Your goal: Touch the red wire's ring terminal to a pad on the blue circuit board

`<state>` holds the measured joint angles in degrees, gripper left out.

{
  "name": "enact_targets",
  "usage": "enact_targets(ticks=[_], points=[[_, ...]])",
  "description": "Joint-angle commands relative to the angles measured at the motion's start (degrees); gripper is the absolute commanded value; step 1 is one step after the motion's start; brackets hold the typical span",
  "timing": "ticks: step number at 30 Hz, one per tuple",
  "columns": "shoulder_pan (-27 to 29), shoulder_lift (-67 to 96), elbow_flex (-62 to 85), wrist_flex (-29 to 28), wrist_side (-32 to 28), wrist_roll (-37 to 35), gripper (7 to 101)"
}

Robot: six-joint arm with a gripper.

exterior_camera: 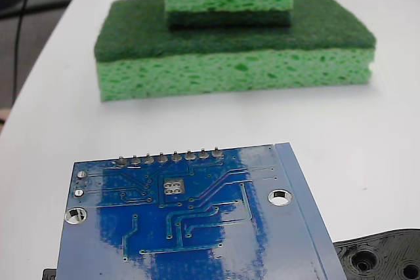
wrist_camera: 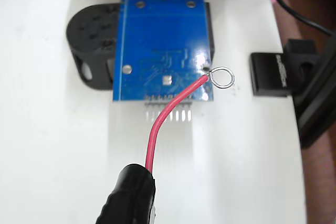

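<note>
You're looking down the wrist view now: the wire (wrist_camera: 167,116) rises out of the black gripper fingertips at the bottom edge and bends up and to the right across the board (wrist_camera: 157,30). Its ring (wrist_camera: 222,77) sits just off the board's right edge, over bare tabletop (wrist_camera: 47,145), right beside the mounting hole (wrist_camera: 206,67) near that corner. The pad (wrist_camera: 167,80) is to the left of the ring, clear of it, with the wire passing just to its right. No contact between ring and pad.

Only the tips of the fingers are in view, pinching the wire.

The board lies flat, its pin row (wrist_camera: 168,114) pointing toward the wrist camera. A black plastic part (wrist_camera: 89,40) pokes out from under its left side in this view.

Over in the fixed view, the board (exterior_camera: 197,227) fills the foreground, pad (exterior_camera: 172,187) just below the pin row (exterior_camera: 169,158), no wire or ring in sight there. Behind it, two green sponges (exterior_camera: 230,50) are stacked on the tabletop (exterior_camera: 380,142), small on large
</note>
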<state>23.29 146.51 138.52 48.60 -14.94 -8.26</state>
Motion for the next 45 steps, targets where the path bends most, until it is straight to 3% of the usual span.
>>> enact_targets(ticks=[1,11,24,35,45], points=[[1.05,-7.03,-3.6,-2.11,-6.15,-1.14,100.3],[0.26,-30.76,-17.14,-1.14,-10.55,-9.14,100.3],[1.23,-40.43,-24.17,-0.09,-11.25,-14.15,100.3],[4.92,-45.0,-25.93,1.05,-15.21,-18.46,100.3],[4.66,-48.08,-25.49,-1.14,-17.05,-19.16,100.3]])
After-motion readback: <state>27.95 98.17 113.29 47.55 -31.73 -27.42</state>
